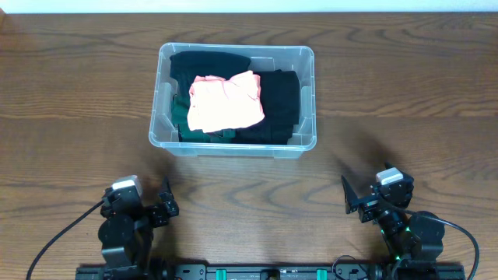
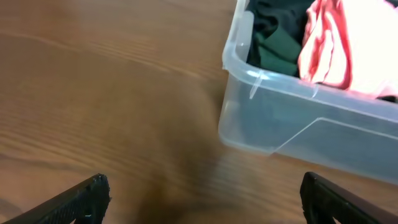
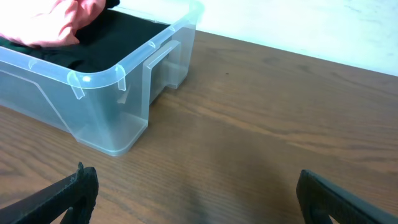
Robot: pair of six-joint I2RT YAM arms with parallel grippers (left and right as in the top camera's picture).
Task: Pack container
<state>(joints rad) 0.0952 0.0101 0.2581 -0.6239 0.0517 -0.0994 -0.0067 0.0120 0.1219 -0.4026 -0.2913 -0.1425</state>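
The clear plastic container [image 1: 166, 131] stands at the middle back of the table. Inside lie black garments [image 1: 280, 105], a dark green one [image 1: 180, 113] and a pink one [image 1: 226, 103] on top. The container also shows in the left wrist view [image 2: 298, 118] and the right wrist view [image 3: 106, 106]. My left gripper [image 1: 162, 206] is open and empty near the front left edge, well short of the container. My right gripper [image 1: 352, 198] is open and empty near the front right edge. In the wrist views the left gripper [image 2: 202, 196] and right gripper [image 3: 199, 196] show bare wood between the fingers.
The wooden table [image 1: 70, 101] stretches on both sides of the container. A pale wall [image 3: 311, 25] lies beyond the table's far edge. The arm bases and a rail [image 1: 257, 272] sit along the front edge.
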